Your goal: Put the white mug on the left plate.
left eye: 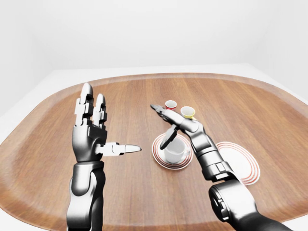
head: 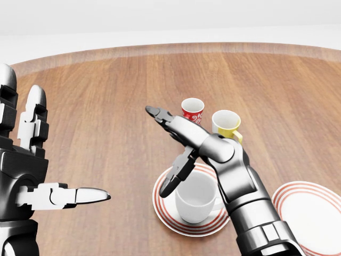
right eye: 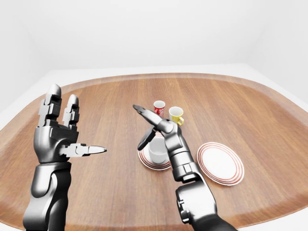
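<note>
Head view, white mug [head: 196, 199] upright, left plate [head: 163, 205]

Wooden table [head: 96, 96] carries two striped plates [right eye: 220, 163], red mug [head: 192, 111], yellow mug [head: 226, 124]

I see the white mug [head: 195, 201] standing upright on the left plate [head: 164, 212], open mouth up, sitting toward the plate's middle. The mug is plain and glossy; I can make out its handle on the right. The plate is white with red rings round its rim, lying flat on the wooden counter [head: 106, 106].
</note>
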Controlling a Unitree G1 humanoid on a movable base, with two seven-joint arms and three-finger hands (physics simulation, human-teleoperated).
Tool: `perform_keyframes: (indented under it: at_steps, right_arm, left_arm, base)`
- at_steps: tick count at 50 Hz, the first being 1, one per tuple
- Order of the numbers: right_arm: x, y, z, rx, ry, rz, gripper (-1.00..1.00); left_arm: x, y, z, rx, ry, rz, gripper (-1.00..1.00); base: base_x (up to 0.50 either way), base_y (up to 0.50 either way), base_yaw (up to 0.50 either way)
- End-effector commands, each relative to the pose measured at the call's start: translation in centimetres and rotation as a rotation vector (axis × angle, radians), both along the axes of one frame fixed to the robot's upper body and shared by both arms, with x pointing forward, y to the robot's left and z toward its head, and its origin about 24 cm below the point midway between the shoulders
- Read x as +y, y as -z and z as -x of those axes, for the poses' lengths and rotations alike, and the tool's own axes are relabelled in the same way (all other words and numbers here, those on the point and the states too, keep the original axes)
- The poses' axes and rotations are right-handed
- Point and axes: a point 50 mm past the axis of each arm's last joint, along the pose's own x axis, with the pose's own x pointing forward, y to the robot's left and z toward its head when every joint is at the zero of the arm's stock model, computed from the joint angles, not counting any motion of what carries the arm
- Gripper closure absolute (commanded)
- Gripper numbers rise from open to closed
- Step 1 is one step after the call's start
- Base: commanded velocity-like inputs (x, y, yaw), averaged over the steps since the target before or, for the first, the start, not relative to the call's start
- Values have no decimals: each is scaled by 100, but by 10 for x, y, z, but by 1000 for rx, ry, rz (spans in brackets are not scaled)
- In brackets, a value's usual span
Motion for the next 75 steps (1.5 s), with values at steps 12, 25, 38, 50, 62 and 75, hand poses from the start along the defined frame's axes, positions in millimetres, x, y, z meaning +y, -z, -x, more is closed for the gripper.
perform_keyframes:
  at_steps: [12, 25, 38, 50, 62, 75]
  right_arm:
    - [-25, -2, 20, -46, 49, -230, -100]
    - [-32, 10, 32, -28, 100, -311, -100]
    - [-45, 41, 43, 72, 183, -355, -100]
    - [-61, 43, 56, 57, 235, -425, -100]
    - [-69, 45, 70, 41, 260, -446, -100]
    - [-72, 43, 76, 22, 267, -454, -100]
  left_arm:
    - [0, -1, 1, -5, 0, -1, -100]
    - [0, -1, 1, -4, 0, -2, -100]
    - [0, -1, 1, -6, 1, -1, -100]
    - [1, -3, 1, -16, -2, 1, -100]
    - [1, -4, 1, -19, -4, 0, -100]
    - [0, -4, 1, -19, -3, -1, -100]
  base:
    - [0, 0, 0]
    - [0, 0, 0]
    - [0, 0, 0]
    - [0, 0, 0]
    - [0, 0, 0]
    - [0, 0, 0]
